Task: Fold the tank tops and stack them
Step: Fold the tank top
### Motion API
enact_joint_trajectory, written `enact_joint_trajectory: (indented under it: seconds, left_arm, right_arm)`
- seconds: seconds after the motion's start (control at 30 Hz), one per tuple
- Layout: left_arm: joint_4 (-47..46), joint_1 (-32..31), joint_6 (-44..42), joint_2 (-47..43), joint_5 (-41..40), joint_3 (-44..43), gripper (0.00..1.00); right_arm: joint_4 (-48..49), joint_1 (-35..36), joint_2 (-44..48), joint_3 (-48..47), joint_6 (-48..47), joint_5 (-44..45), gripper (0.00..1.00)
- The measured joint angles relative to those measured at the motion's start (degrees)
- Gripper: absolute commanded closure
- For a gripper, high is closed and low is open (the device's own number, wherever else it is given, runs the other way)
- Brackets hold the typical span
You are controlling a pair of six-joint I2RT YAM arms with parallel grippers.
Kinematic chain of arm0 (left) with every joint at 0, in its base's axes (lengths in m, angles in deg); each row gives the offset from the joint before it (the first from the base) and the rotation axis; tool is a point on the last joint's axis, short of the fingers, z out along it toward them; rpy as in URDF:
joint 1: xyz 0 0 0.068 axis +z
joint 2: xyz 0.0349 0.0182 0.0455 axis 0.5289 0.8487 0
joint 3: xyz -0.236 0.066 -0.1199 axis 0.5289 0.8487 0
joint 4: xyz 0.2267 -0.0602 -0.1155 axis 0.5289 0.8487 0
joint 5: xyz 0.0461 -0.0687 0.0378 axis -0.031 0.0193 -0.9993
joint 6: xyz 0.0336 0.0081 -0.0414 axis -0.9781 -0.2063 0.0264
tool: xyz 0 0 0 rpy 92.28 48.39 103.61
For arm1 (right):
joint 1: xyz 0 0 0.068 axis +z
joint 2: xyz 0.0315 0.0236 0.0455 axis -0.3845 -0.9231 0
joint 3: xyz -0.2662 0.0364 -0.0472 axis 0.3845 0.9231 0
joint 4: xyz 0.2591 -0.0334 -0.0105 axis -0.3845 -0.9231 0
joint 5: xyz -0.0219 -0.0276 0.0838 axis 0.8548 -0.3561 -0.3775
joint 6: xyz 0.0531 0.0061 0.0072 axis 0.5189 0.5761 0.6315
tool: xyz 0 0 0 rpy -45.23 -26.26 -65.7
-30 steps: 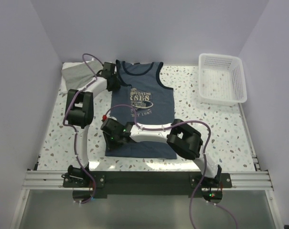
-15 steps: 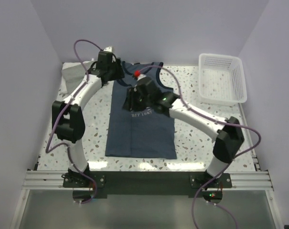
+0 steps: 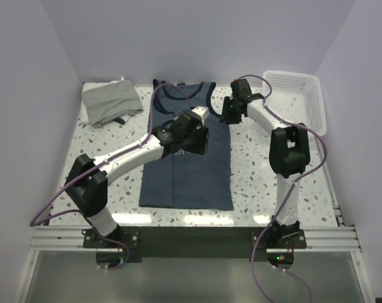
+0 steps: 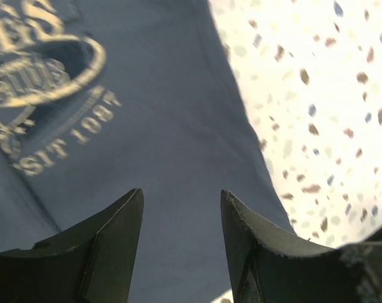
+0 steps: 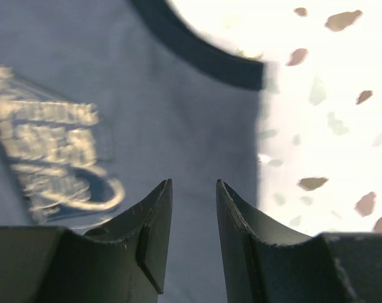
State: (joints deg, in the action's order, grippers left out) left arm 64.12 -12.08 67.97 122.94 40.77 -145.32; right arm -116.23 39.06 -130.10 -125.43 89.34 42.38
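Tabletop (image 3: 292, 170) first: speckled, with the navy tank top (image 3: 184, 180) mid-table, its left side already folded in over the print, its long axis running from the far edge toward the arm bases, straps at the far end. The white basket (image 3: 290, 77) sits far right. The grey tank top (image 3: 112, 101) lies bunched far left, just beside the navy one. My left gripper (image 4: 181, 196) hangs over the navy chest print, jaws apart and empty. My right gripper (image 5: 194, 186) hovers at the right armhole, jaws narrowly apart, also empty. I judge the top's right edge lies nearest both, so a lengthwise fold would start there.
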Motion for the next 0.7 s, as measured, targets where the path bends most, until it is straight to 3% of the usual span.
enact_joint_trajectory:
  seconds: [0.23, 0.7]
  left_arm:
    - [0.39, -9.4, 1.11, -0.11, 0.17, 0.72, 0.44]
    - [1.95, -18.08, 3.08, 8.79, -1.07, -2.16, 0.45]
  right_arm:
    - [-3.91, -1.14, -10.78, -9.31, -3.67, 4.5, 0.63]
    - [-2.6, -1.03, -13.97, -12.04, -5.62, 12.02, 0.63]
